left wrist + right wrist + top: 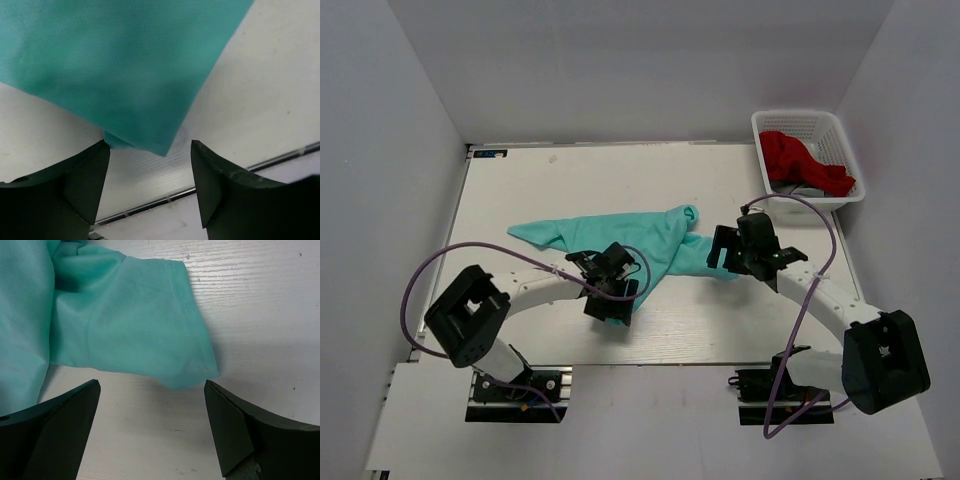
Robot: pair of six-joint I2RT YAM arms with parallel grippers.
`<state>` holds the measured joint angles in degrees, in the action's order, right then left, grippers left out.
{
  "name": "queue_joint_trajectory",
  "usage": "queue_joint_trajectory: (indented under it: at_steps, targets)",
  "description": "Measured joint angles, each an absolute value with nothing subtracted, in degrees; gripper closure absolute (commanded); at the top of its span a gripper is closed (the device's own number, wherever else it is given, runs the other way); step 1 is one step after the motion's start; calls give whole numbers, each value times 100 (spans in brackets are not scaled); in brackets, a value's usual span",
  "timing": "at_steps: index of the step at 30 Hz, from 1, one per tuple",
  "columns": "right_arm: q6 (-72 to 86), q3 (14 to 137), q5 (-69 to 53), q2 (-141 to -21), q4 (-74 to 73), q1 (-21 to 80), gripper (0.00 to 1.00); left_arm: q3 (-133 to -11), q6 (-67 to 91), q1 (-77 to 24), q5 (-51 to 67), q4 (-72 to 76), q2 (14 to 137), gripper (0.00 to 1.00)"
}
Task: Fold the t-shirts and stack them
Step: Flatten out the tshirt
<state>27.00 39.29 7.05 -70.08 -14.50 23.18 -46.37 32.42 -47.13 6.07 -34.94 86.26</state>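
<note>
One turquoise-green t-shirt (620,235) lies crumpled across the middle of the white table, stretched from left to right. My left gripper (612,303) hangs over its near edge. In the left wrist view a corner of the t-shirt (125,65) reaches down to the gap of the left gripper (149,145), whose jaws stand apart with that corner between their tips. My right gripper (728,255) is at the shirt's right end. In the right wrist view a hemmed sleeve of the t-shirt (125,320) lies flat just ahead of the right gripper (151,383), which is wide open and holds nothing.
A white basket (840,135) at the back right corner holds a red cloth (800,160). The table's near edge (225,177) runs just below the left gripper. Grey walls close in the table on the left, back and right.
</note>
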Motion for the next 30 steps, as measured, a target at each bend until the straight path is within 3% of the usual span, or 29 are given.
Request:
queue_joint_trajectory:
  at_steps: [3, 5, 6, 9, 20, 30]
  targets:
    - [2679, 3889, 696, -6954, -1437, 2261, 10, -4856, 3273, -4864, 274, -3610, 8862, 36]
    - [2679, 3844, 694, -6936, -1420, 2244, 10, -4917, 3299, -4939, 102, -3645, 8934, 50]
    - [2679, 3824, 692, -6936, -1409, 2235, 10, -4952, 3288, -4974, 1, -3636, 8986, 65]
    - [2683, 3730, 687, -6958, -1350, 2211, 10, -5048, 3326, -5002, -154, -3625, 9109, 100]
    - [2646, 3682, 602, -7669, -1105, 2187, 24, -5205, 3280, -5006, -360, -3518, 8831, 100]
    - [2923, 3734, 1194, -8062, -915, 2187, 24, -5343, 3201, -4930, -416, -3124, 7609, 100]
